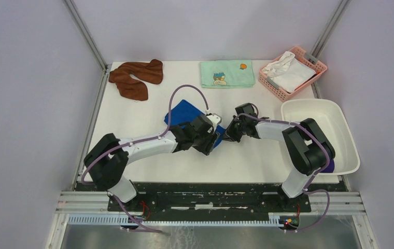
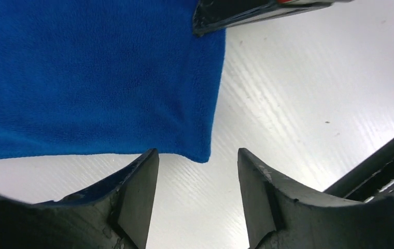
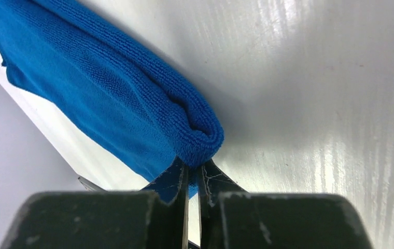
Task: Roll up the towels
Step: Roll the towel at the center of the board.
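Barely started imo: blue towel (image 1: 183, 110) sits mid-desk with only its edge folded over. Right gripper (image 3: 192, 174) is pinching that fold, left gripper (image 2: 197, 161) spread apart, empty. Brown towel (image 1: 145, 72) lies crumpled at the far-left corner.

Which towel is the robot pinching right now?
The blue towel: the right fingers are shut on its folded edge. The brown towel lies bunched at the far left, the green towel flat at the back, both untouched.

Upper left: blocked by rust-brown terry towel (image 1: 132, 78) | centre: occupied by royal blue terry towel (image 1: 182, 110) | right: walled by white plastic tub (image 1: 314, 129) | lower centre of white tabletop (image 1: 247, 162): passage left open.
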